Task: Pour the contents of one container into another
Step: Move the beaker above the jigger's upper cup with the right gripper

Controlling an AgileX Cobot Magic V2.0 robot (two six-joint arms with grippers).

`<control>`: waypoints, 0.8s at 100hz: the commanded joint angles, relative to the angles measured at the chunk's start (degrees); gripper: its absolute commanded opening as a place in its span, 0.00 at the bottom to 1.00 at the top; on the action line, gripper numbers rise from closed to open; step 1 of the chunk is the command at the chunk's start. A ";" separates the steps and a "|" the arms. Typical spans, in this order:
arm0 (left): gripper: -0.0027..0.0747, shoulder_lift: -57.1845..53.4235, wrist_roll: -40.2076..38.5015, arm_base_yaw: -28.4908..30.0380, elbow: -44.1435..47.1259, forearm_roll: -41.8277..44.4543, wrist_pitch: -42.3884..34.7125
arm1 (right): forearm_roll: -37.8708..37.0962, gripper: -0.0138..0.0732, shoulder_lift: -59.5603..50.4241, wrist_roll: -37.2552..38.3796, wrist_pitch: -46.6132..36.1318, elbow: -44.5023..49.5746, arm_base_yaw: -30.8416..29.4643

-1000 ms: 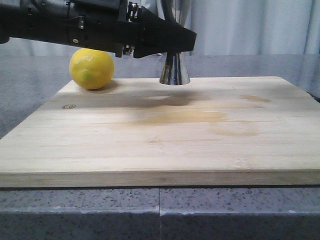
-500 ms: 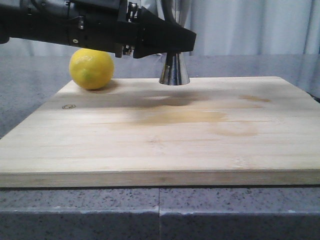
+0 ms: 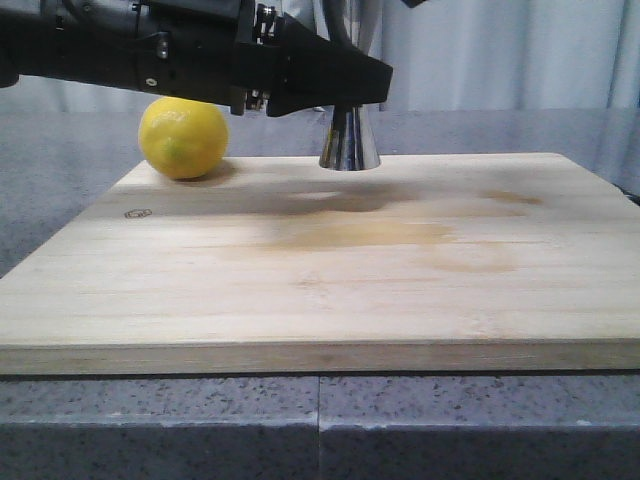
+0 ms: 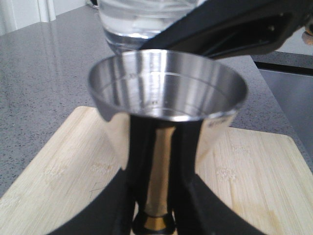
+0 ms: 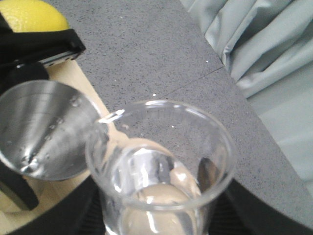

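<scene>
The steel jigger [image 3: 348, 142] is held up over the far part of the wooden board [image 3: 330, 260]. My left gripper [image 3: 345, 88] is shut on it. In the left wrist view the black fingers [image 4: 139, 147] press both sides of the stem above the gold band [image 4: 154, 223], below the jigger's open cup [image 4: 166, 93]. My right gripper [image 5: 161, 218] is shut on the clear glass beaker [image 5: 161, 161], which holds clear liquid. The beaker's spout [image 5: 111, 116] sits right at the jigger's rim [image 5: 44, 127], and droplets cling inside the cup. The beaker [image 4: 142, 19] hangs just behind and above the jigger.
A yellow lemon [image 3: 183, 138] lies on the board's far left corner, beside the left arm [image 3: 130, 50]. The board rests on a grey speckled counter [image 3: 320, 430]. Pale curtains [image 3: 500, 50] hang behind. A dark tip of the right gripper [image 3: 412, 3] shows at the top edge.
A dark tip of the right gripper has come into the top edge of the front view. The left arm, jigger and lemon have not moved.
</scene>
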 commanded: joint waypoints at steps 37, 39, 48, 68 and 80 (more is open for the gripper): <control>0.21 -2.53 -0.43 -0.46 -1.69 -3.93 3.50 | -5.78 0.48 -1.57 -3.16 -0.93 -2.28 1.02; 0.21 -2.53 -0.43 -0.46 -1.69 -3.93 3.50 | -6.23 0.48 -1.57 -3.16 -0.84 -2.28 1.19; 0.21 -2.53 -0.43 -0.46 -1.69 -3.93 3.50 | -6.75 0.48 -1.57 -3.16 -0.97 -2.28 1.36; 0.21 -2.53 -0.43 -0.46 -1.69 -3.93 3.50 | -7.47 0.48 -1.26 -3.16 -0.86 -2.36 1.36; 0.21 -2.53 -0.43 -0.46 -1.69 -3.83 3.50 | -8.15 0.48 -0.69 -3.16 -0.60 -2.36 1.36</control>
